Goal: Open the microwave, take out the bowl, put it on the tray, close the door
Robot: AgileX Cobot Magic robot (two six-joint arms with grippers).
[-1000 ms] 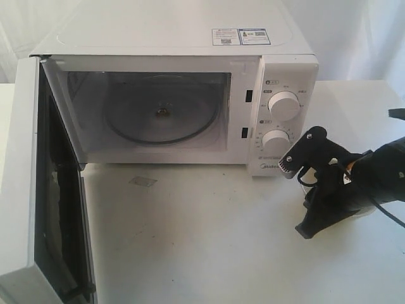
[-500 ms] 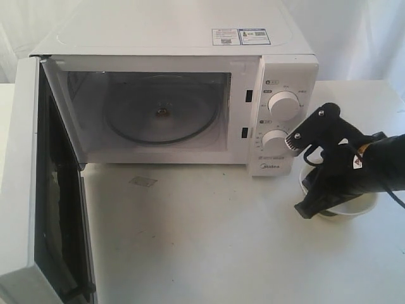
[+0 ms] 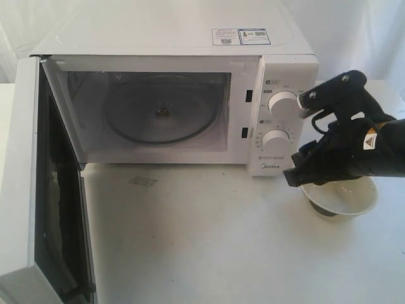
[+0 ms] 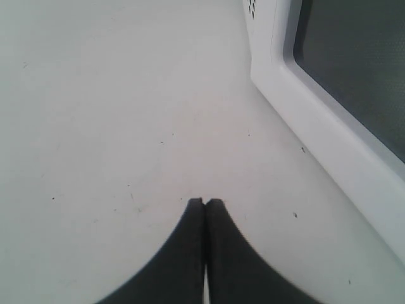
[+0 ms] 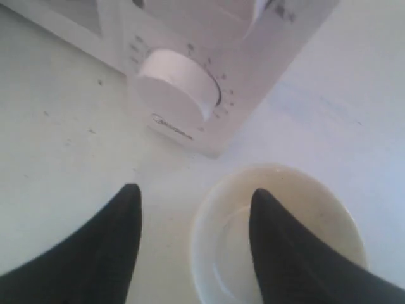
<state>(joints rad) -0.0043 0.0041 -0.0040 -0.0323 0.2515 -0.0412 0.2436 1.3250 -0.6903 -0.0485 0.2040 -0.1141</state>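
Note:
The white microwave stands at the back with its door swung wide open to the left. The cavity holds only the glass turntable plate. The cream-white bowl sits on the white surface to the right of the dials. My right gripper hangs open just above the bowl's left side, holding nothing. In the right wrist view one finger is over the inside of the bowl and the other is outside its rim, around the right gripper. My left gripper is shut and empty, low over the table beside the door. No tray can be made out.
The lower dial and the microwave's front corner are close in front of the right gripper. The open door juts toward the front left edge of the exterior view. A small patch marks the table before the cavity.
My right gripper has risen up above the bowl's left side. The bowl, earlier covered by the gripper, stays on the surface and shows. The door and left gripper have not moved.

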